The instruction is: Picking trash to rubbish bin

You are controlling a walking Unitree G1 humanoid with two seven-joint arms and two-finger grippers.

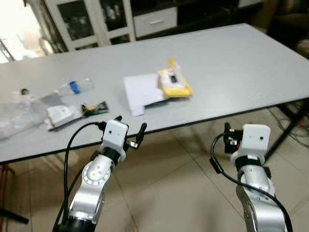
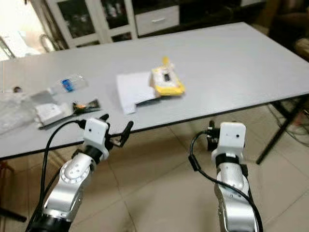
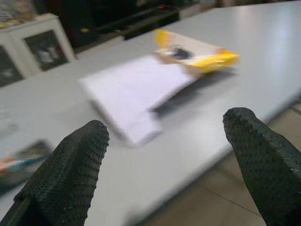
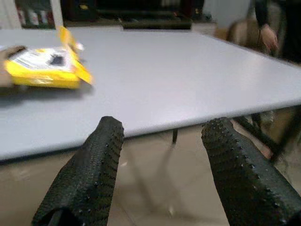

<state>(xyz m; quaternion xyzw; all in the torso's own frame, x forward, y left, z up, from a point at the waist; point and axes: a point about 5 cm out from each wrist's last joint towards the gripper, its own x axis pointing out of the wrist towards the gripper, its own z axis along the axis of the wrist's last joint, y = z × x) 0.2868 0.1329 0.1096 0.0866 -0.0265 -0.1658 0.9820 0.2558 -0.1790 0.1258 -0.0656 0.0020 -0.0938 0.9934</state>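
Trash lies on a grey table (image 1: pixel 231 63). A yellow packet (image 1: pixel 174 83) rests on the edge of a white paper sheet (image 1: pixel 140 92) near the middle. Further left are a dark snack wrapper (image 1: pixel 94 108), a white wrapper (image 1: pixel 60 115), a small clear bottle with a blue label (image 1: pixel 75 87) and a crumpled clear plastic bag (image 1: pixel 17 116). My left gripper (image 1: pixel 130 126) is open and empty just before the table's front edge, facing the paper (image 3: pixel 131 89) and the packet (image 3: pixel 197 54). My right gripper (image 1: pixel 231 135) is open and empty, low before the table edge to the right of the packet (image 4: pixel 44 70).
White cabinets with glass doors (image 1: pixel 91 21) stand behind the table. A black table leg (image 1: pixel 289 126) and cables are at the right. Tiled floor (image 1: pixel 174 188) lies under my arms. A person's hand (image 4: pixel 268 35) shows far off beyond the table.
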